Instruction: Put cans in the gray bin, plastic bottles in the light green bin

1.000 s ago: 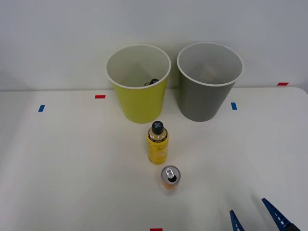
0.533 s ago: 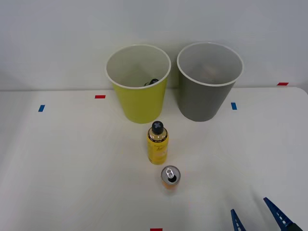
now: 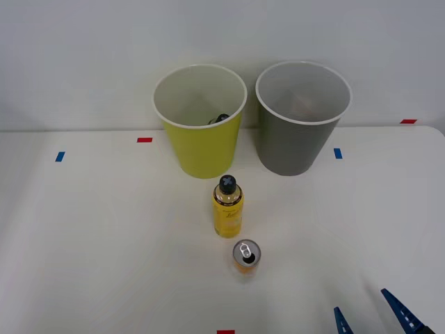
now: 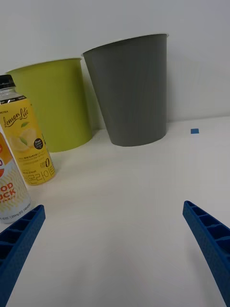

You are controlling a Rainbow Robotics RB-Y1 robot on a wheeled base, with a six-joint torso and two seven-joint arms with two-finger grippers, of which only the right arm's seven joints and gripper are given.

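- The orange can stands upright on the table, just in front of the yellow bottle; both sit before the light green bin and gray bin (a dark cap shows inside the green one)
- Judged step: holding still, not approaching any item
- The right gripper hangs low at the near right, fingers spread wide and empty; it needs to swing left

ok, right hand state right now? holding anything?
Right hand: open and empty, fingers apart above the bare table, clear of the can and the yellow bottle.
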